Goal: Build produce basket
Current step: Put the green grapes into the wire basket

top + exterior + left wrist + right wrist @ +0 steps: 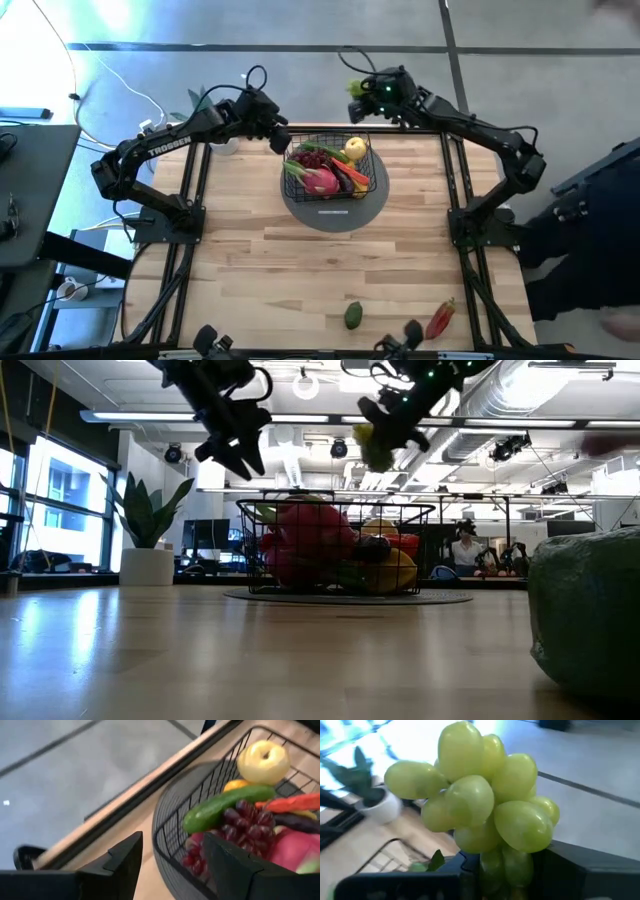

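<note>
The black wire basket (368, 182) stands on a round grey mat (330, 215) at the table's far middle. It holds a pink dragon fruit (320, 180), purple grapes (250, 822), a cucumber (220, 807), a yellow pear (354, 149) and more. My left gripper (172, 865) is open and empty, raised over the basket's far left corner (235, 445). My right gripper (362, 95) is shut on a bunch of green grapes (480, 805), high above the table's far edge, beyond the basket. An avocado (353, 315) and a red chilli (440, 320) lie near the front edge. My right gripper pinches the lower end of the green grape bunch (495, 862) between its two fingers. The rest of the bunch stands out past the fingertips. In the low view the grapes (377, 448) hang below the gripper, lifted clear, higher than the basket's rim.
A potted plant in a white pot (148, 550) stands at the far left by the table's edge. The avocado (590, 620) looms close at the low view's right. Bare wood lies between the mat and the front edge. A person (590, 230) is at the table's right.
</note>
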Controlling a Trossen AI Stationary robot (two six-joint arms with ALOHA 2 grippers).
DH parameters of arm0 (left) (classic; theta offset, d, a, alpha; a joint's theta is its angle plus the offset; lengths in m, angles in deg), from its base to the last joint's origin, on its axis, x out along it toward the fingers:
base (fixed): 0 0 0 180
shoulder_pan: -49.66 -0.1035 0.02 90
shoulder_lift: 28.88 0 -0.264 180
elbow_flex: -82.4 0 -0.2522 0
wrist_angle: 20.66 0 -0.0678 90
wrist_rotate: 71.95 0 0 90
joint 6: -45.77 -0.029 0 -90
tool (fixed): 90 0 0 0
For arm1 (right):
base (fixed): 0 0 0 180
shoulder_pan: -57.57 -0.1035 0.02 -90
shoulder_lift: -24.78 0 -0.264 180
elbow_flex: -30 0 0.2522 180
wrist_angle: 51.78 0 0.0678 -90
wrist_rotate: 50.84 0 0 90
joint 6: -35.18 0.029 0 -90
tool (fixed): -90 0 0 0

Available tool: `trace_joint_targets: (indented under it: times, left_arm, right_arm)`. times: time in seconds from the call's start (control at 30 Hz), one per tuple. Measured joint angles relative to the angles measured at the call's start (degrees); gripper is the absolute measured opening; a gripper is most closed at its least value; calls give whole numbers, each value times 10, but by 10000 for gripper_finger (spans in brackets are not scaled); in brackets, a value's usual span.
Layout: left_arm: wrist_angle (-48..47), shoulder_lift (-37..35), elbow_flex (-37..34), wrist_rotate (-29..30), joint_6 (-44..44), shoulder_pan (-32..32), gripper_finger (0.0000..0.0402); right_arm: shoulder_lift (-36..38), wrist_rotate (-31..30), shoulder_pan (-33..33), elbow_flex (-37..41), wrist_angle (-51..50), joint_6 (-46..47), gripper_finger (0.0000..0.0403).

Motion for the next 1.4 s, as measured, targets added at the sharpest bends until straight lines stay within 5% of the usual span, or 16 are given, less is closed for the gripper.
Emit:
trace_joint_targets:
  times: [0.27, 0.57, 1.4]
  left_arm:
    - [-61, -3, 0, -1, 26, 5, 196]
    - [-90, -5, 0, -10, 28, 12, 196]
    - [-90, -5, 0, -10, 26, 16, 196]
  right_arm:
    - [-51, 116, -20, 0, 68, -113, 62]
    - [-112, 159, -51, 0, 63, -200, 62]
    - [-165, 150, -77, 1, 20, -299, 79]
